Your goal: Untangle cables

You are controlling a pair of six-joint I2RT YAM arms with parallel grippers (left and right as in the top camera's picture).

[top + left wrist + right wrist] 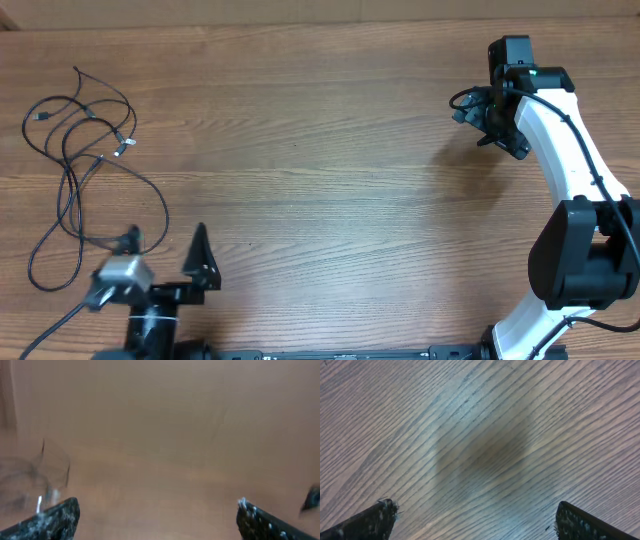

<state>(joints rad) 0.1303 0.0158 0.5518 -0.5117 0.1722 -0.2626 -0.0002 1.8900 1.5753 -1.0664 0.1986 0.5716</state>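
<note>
The cables [68, 170] lie as a loose tangle of thin black cords on the left of the wooden table, with small silvery plug ends among the loops. My left gripper [165, 252] is open at the front left, just right of the tangle's lowest loop, and holds nothing. In the blurred left wrist view the cables [54, 472] show faintly at the left, beyond the open left gripper [157, 516]. At the far right my right gripper [490, 125] hangs open, far from the cords. The right wrist view shows the right gripper [477, 516] over bare wood.
A wooden table [320, 180] fills the view, and its far edge runs along the top. The right arm's white link [565, 150] reaches up the right side. A thicker black wire trails from the left gripper at the front left.
</note>
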